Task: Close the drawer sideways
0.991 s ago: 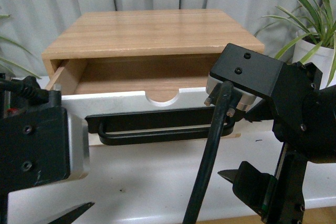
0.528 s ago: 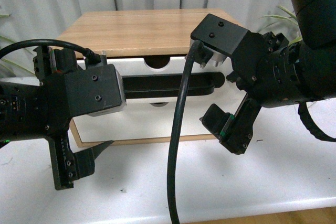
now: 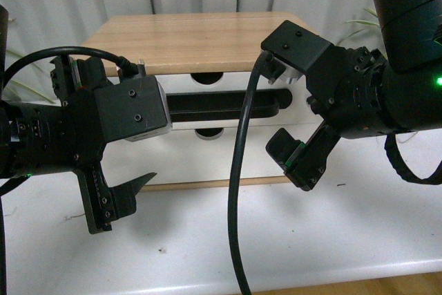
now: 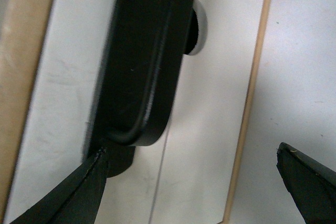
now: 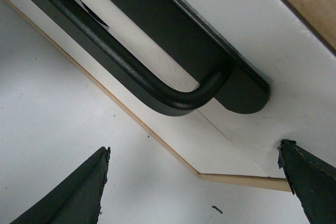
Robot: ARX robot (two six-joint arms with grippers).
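Observation:
The drawer (image 3: 238, 85) has a white front, a long black bar handle (image 3: 221, 108) and a semicircular notch (image 3: 207, 78). It sits pushed in under the wood top (image 3: 200, 39), and none of its inside shows. My left gripper (image 3: 110, 129) is open, turned sideways, in front of the handle's left end (image 4: 147, 61). My right gripper (image 3: 324, 119) is open, tilted, before the handle's right end (image 5: 157, 87). Neither holds anything. In the wrist views the left gripper (image 4: 189, 153) and right gripper (image 5: 193, 151) frame the white fronts.
A plain white lower front (image 3: 228, 160) sits under the drawer, above a thin wood base edge (image 3: 207, 184). The cabinet stands on a white table (image 3: 207, 246). A black cable (image 3: 238, 191) hangs from the right wrist. Plant leaves (image 3: 362, 24) and a curtain are behind.
The drawer went from pulled out, with its wood inside showing, to pushed in under the top. Both arms moved forward, turned sideways, and now sit slightly back from the front.

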